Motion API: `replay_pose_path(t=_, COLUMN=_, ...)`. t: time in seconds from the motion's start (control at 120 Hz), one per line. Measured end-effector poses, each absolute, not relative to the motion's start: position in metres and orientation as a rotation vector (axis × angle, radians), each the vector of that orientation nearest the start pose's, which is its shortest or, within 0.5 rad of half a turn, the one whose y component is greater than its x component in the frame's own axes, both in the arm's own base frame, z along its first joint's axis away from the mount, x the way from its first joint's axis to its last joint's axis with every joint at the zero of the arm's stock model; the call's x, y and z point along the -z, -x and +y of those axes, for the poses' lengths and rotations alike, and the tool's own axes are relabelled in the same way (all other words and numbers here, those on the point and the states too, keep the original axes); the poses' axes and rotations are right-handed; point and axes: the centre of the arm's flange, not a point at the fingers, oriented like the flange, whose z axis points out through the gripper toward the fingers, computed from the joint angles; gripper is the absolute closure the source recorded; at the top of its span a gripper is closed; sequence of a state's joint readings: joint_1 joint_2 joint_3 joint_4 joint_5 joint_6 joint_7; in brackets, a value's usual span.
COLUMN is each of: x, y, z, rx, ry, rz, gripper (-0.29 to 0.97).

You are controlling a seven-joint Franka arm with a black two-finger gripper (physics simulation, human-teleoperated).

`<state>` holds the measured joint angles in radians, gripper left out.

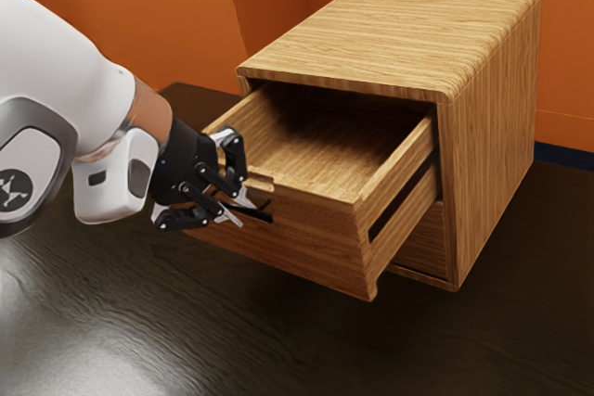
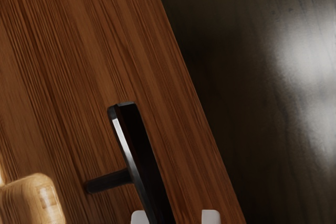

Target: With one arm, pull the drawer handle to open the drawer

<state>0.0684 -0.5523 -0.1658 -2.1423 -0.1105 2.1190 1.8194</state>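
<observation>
Most of the pull looks done: the drawer (image 1: 320, 169) stands well out of the cabinet (image 1: 483, 108), its hollow inside open to view (nothing lies in it), its front reaching toward the exterior view's left over the dark table (image 1: 278, 340). The gripper (image 1: 236, 205) sits at that front, fingers narrowed onto the black handle (image 2: 137, 166), one on each side. What is left, I judge, is little: perhaps a last stretch of travel, then letting go.

One cabinet (image 1: 399, 34), one open drawer (image 1: 316, 159), one black handle (image 2: 137, 161), one arm (image 1: 56, 90), one end effector (image 1: 239, 210), one table (image 1: 278, 340); possibly a second drawer (image 1: 422, 248) below.
</observation>
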Motion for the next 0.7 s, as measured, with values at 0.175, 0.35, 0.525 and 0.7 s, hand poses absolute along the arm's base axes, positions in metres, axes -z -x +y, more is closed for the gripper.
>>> replay_pose_path(t=0.175, x=-0.665, y=-0.4, z=-0.069, rx=0.498, ry=1.576, rz=2.192, gripper=0.78)
replay_pose_path(t=0.35, x=-0.664, y=-0.385, z=-0.07, rx=0.506, ry=1.573, rz=2.195, gripper=0.78)
replay_pose_path(t=0.525, x=-0.662, y=-0.38, z=-0.052, rx=0.502, ry=1.61, rz=2.169, gripper=0.75)
replay_pose_path(t=0.7, x=-0.665, y=-0.374, z=-0.047, rx=0.502, ry=1.61, rz=2.161, gripper=0.77)
